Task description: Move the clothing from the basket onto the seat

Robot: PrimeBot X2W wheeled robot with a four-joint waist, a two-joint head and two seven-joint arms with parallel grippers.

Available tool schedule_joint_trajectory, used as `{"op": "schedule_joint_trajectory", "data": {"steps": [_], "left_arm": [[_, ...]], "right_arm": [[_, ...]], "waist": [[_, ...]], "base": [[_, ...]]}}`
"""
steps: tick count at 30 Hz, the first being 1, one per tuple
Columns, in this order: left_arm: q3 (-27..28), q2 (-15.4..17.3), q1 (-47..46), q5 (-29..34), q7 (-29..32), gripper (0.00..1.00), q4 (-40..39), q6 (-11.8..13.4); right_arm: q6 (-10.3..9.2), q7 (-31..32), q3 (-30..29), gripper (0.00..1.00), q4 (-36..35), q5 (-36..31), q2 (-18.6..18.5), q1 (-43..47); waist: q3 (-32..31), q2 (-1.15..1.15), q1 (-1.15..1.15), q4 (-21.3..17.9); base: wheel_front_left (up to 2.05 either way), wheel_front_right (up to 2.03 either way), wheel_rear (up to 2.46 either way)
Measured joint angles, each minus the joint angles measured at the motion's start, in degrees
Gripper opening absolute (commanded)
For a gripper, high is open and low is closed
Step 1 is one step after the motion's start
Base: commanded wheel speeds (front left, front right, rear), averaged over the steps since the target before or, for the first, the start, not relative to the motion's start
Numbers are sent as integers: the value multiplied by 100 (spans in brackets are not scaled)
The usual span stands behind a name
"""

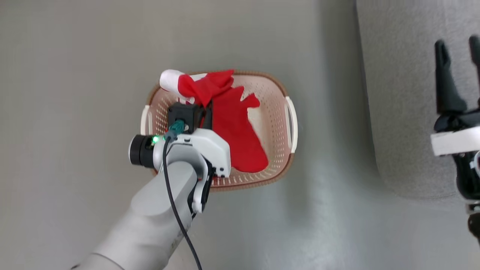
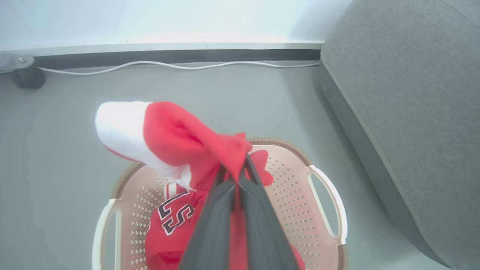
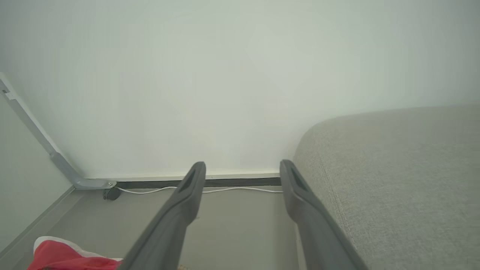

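The cream basket [image 1: 279, 112] stands on the grey floor, left of the grey seat [image 1: 401, 93]. My left gripper [image 2: 240, 165] is shut on a red piece of the clothing [image 2: 187, 138] with a white cuff [image 2: 120, 127], held bunched above the basket's far rim. Under it, a red jersey [image 2: 168, 225] with black-and-white letters lies in the basket [image 2: 296, 187]. In the head view the held piece [image 1: 204, 86] hangs over the far-left rim and more red cloth [image 1: 236, 131] lies inside. My right gripper [image 1: 457, 43] is open and empty over the seat's edge [image 3: 393, 168].
A white cable [image 2: 168, 65] runs along the dark baseboard at the wall. A small dark caster [image 2: 28, 77] and a grey metal bracket [image 3: 56, 157] sit at the far left corner. Bare grey floor [image 1: 75, 112] surrounds the basket.
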Motion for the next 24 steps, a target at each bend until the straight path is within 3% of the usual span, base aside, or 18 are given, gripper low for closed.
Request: {"op": "schedule_joint_trajectory", "data": {"steps": [24], "left_arm": [[1550, -9, 1582, 1606, 1, 0, -695, -982]], "right_arm": [[0, 1, 5, 100, 1083, -837, 887, 1229]], "waist": [[-2394, 0, 0, 74]], "base": [[0, 0, 0]]}}
